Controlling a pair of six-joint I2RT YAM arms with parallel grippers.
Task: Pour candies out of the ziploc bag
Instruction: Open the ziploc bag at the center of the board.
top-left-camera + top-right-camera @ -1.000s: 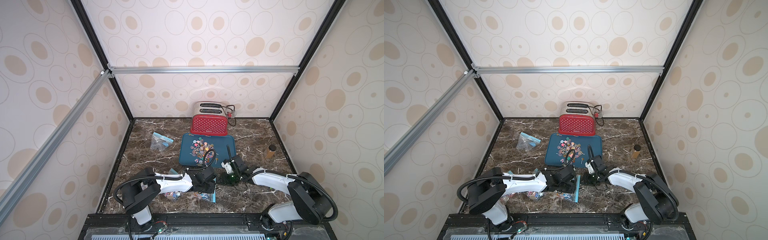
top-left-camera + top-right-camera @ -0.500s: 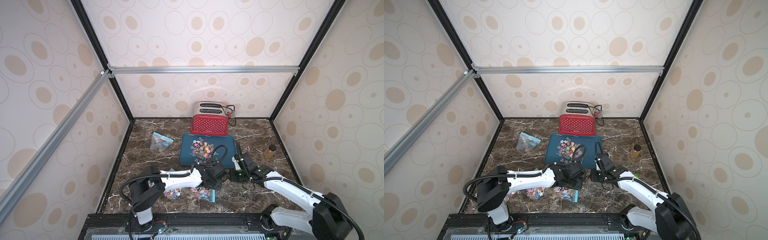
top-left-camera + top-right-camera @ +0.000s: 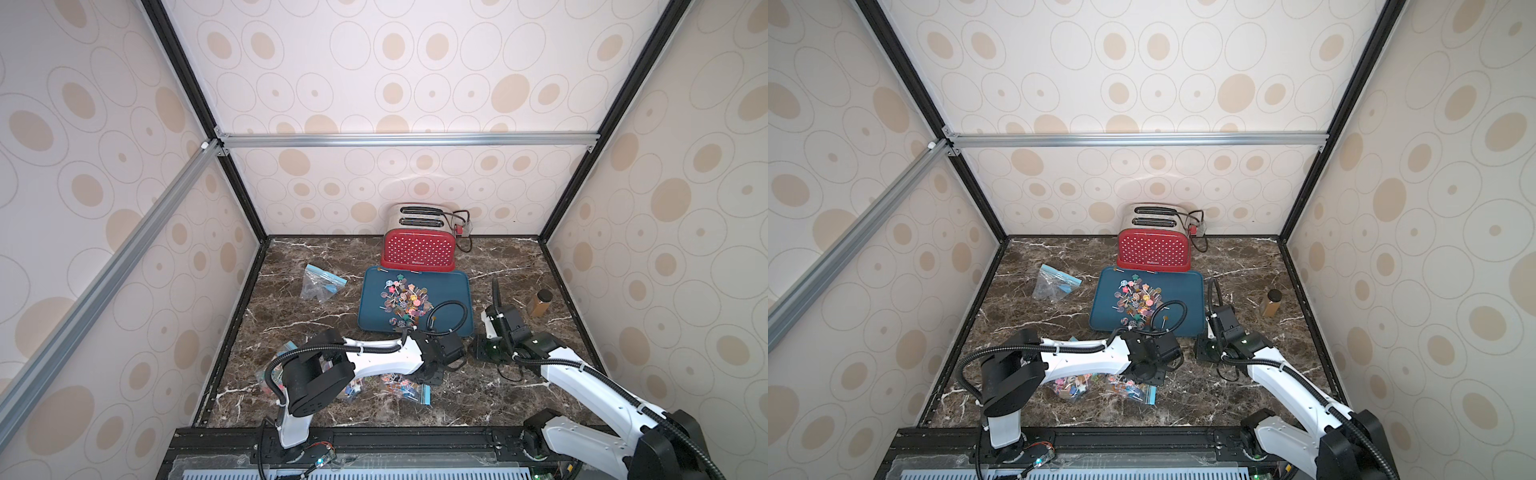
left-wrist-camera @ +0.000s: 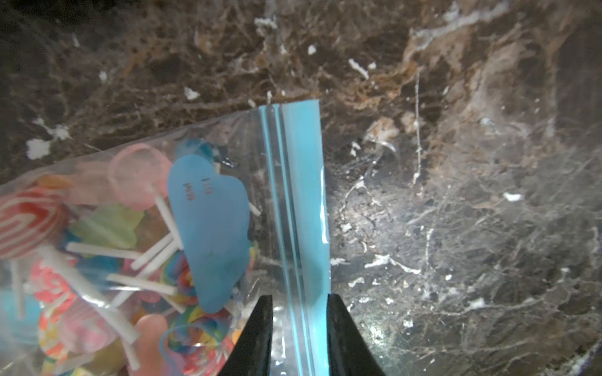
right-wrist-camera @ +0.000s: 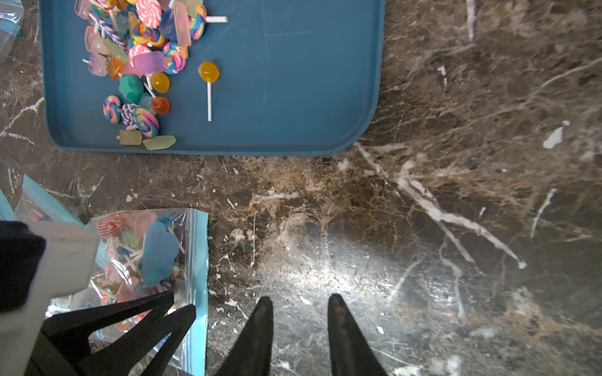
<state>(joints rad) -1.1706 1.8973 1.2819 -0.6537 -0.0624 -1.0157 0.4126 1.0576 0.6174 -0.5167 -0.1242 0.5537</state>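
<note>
Filled ziploc bag (image 4: 250,156) lies flat near the counter's (image 4: 456,162) front edge, candies (image 4: 97,234) still inside, short of the blue tray (image 5: 293,81). Left gripper (image 4: 299,298): jaws narrowly parted astride the blue zip strip (image 4: 299,195), apparently unclamped. Advise closing squarely on one lip. Right gripper (image 5: 298,301): parted, empty, beside the bag.

Left gripper (image 4: 299,301) and right gripper (image 5: 299,301) low, near each other, both tilted downward, jaws of each apart.
</note>
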